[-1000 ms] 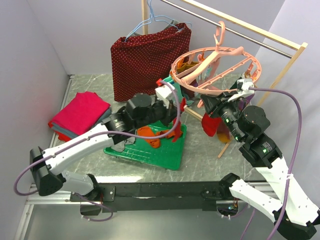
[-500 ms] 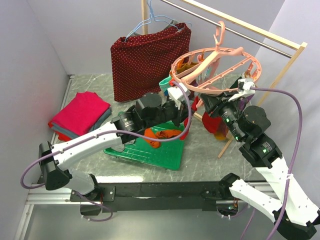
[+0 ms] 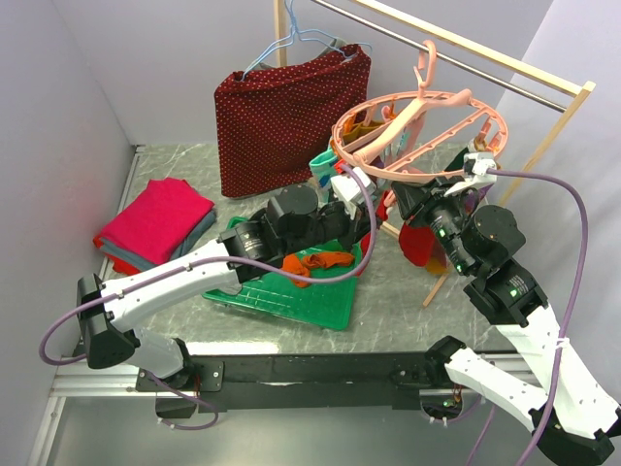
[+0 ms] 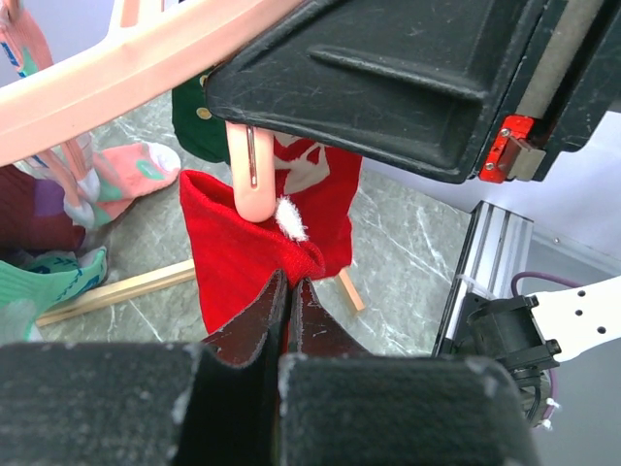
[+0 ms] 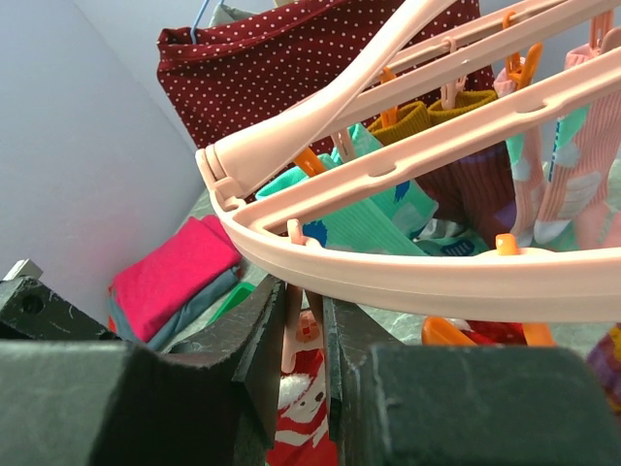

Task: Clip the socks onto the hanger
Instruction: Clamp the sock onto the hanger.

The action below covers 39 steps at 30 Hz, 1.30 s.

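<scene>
At the left of the top view the folded cloth stack [image 3: 155, 218] lies on the surface. Nearer the centre an orange sock [image 3: 318, 262] rests on the green tray [image 3: 310, 303]. Right of it, the left jaws are pressed almost together on the top edge of the red sock [image 4: 233, 252], lifting it to a clip peg [image 4: 249, 175] under the hanger [image 3: 456, 97] in the upper right. The right jaws are narrowed around that peg's upper end. Whether the peg's mouth has cloth inside cannot be told. If the left jaws let go before the peg bites, the sock likely drops. The hanger hangs freely by its hook, so a tug could swing it and drag the peg off the edge.
</scene>
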{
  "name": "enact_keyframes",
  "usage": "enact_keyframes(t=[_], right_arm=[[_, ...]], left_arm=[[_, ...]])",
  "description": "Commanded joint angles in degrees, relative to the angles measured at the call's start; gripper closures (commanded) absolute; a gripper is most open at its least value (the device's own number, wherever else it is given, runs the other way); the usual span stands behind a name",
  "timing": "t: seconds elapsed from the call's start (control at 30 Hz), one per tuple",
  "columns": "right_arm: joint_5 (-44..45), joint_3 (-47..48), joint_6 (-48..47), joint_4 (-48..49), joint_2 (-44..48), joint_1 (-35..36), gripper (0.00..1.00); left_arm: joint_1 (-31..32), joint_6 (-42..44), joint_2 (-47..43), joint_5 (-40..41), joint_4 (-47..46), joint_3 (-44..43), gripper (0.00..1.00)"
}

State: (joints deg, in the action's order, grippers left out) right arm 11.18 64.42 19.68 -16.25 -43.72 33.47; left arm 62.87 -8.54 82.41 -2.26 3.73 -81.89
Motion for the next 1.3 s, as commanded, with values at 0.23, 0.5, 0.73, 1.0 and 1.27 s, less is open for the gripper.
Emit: enact_keyframes(t=[0.23,0.5,0.73,1.0,1.27], right_arm=[[1.65,0.53,-0.26,2.81,0.48,-0.34,0.88],[1.13,0.53,0.09,3.07,-0.04,-0.34,0.88],[1.21,0.44,0.27,2.72,0.48,-0.34,0.68],[1.74,-1.05,-0.69,3.15,3.73,-0.34,0.11],[3.93,-5.35,-3.86,3.24,11.63,-0.34,0.00]], left_arm=[[0.85,1.94,-0.23,2.09,-2.85,-3.89,0.99],[1.38,2.21,1.35,1.30,-2.94,-6.35,0.99],[2.34,2.29,3.28,2.09,-2.67,-7.50,0.99],[2.43,1.77,2.84,5.95,-2.85,-6.19,0.84],[2.34,0.27,-2.07,14.38,-4.95,-1.00,0.20]])
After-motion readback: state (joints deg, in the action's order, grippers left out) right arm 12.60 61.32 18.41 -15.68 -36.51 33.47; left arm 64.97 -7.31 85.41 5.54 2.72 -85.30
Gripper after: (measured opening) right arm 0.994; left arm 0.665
